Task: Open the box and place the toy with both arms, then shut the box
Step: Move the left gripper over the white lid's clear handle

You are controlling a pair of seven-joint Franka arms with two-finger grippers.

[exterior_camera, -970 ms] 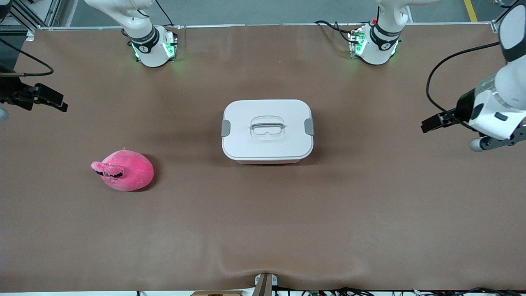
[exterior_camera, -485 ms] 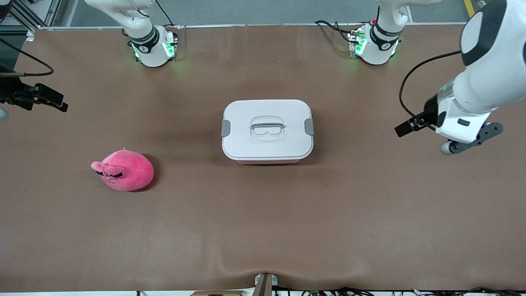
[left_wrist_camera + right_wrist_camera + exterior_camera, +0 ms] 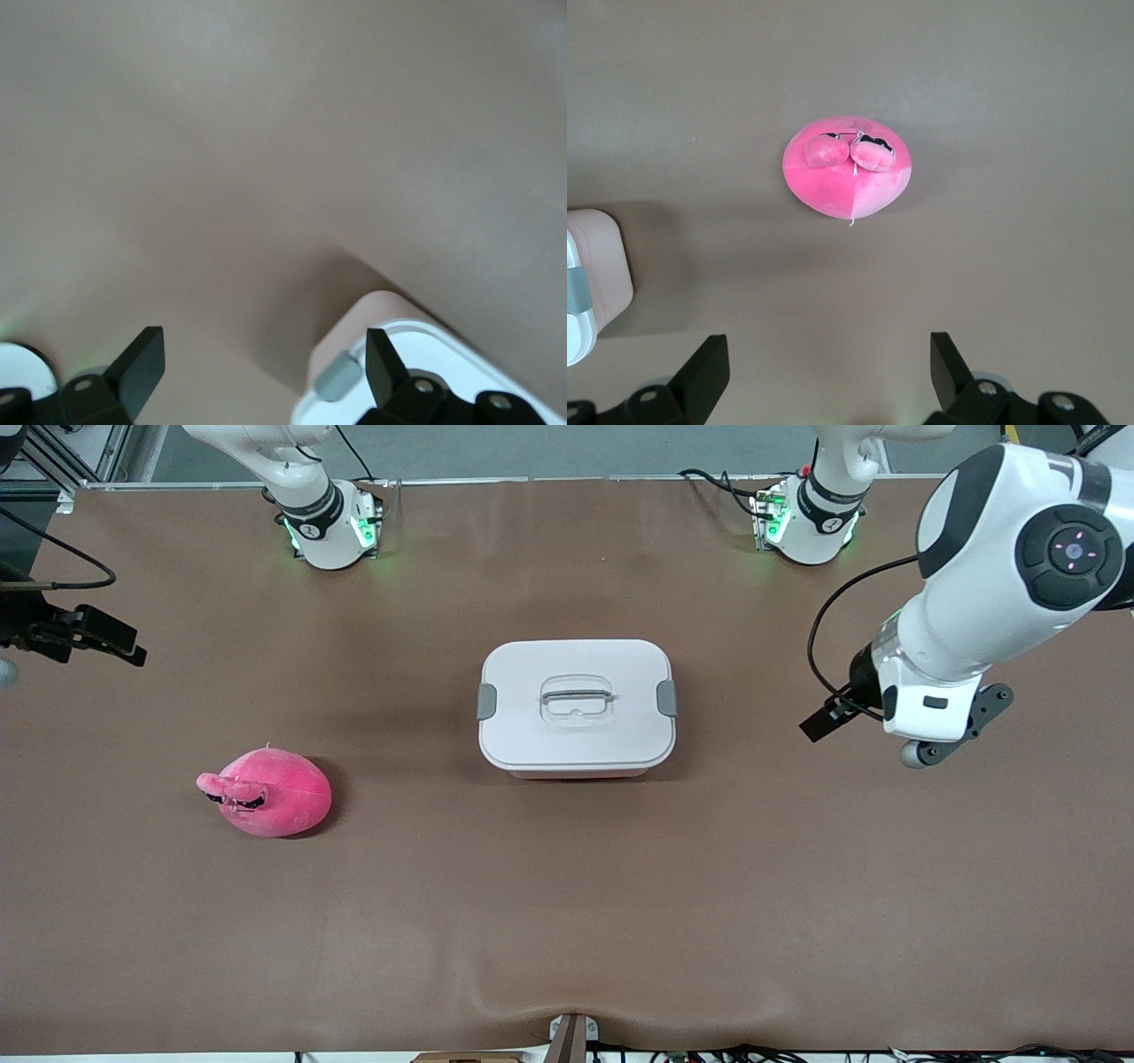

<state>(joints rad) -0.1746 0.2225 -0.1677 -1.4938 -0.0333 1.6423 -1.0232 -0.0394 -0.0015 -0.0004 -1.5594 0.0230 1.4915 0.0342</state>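
No readable text, label, brand or number shows in any view. The box lid [image 3: 576, 703], the toy [image 3: 268, 792] and the arms bear no legible markings.

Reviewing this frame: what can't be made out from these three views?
- Inside of the box: hidden in every view by its closed white lid.
- Right gripper: in the front view the frame edge cuts most of it off; only its wrist view shows the open fingers.
- Left gripper: finger bases cut off by the edge of its wrist view.
- Toy: underside hidden against the table.
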